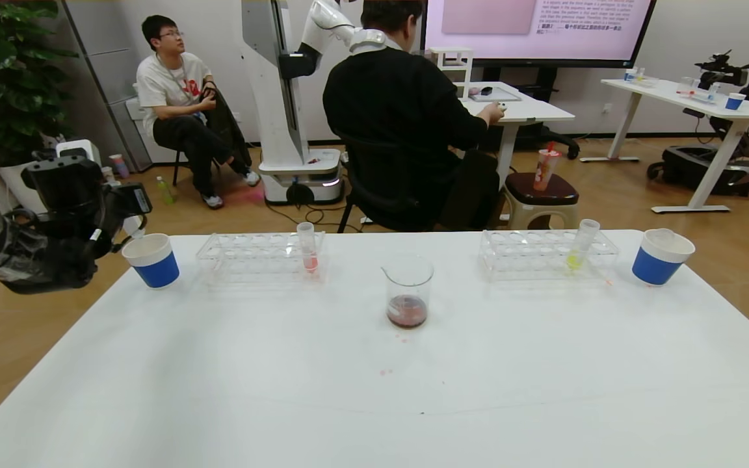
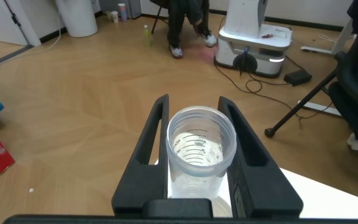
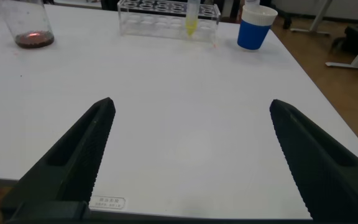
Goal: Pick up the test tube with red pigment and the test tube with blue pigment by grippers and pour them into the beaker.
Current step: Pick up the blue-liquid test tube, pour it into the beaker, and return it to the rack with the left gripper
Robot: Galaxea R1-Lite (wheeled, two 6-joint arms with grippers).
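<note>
**Pouring looks finished — an empty tube is left to put down**

The beaker (image 1: 407,289) stands upright near the middle of the table (image 1: 374,403), between the two racks and a little nearer the robot. It holds a shallow layer of dark reddish-purple liquid (image 1: 407,312), the shade that red and blue mixed might give, so both pours appear to be done. A few pink spots (image 1: 404,338) lie on the table just in front of it.

No tube of vivid red or bright blue liquid shows anywhere. The left gripper (image 2: 194,101), off the table's far left corner beside the left paper cup (image 1: 151,260), is clamped on an empty test tube (image 2: 201,146). The tube is clear and drained, and I cannot tell which colour it held. Judging by its place, dropping this tube into the cup is what remains.

The right gripper (image 3: 191,104) hovers over the near right part of the table with its jaws spread wide, holding nothing.

Other containers:
- The left rack (image 1: 244,257) holds one tube of pale pink-red liquid (image 1: 309,252).
- The right rack (image 1: 530,255) holds one tube of yellow-green liquid (image 1: 577,250).
- The right paper cup (image 1: 660,258) stands at the far right — its contents are not clear.
</note>
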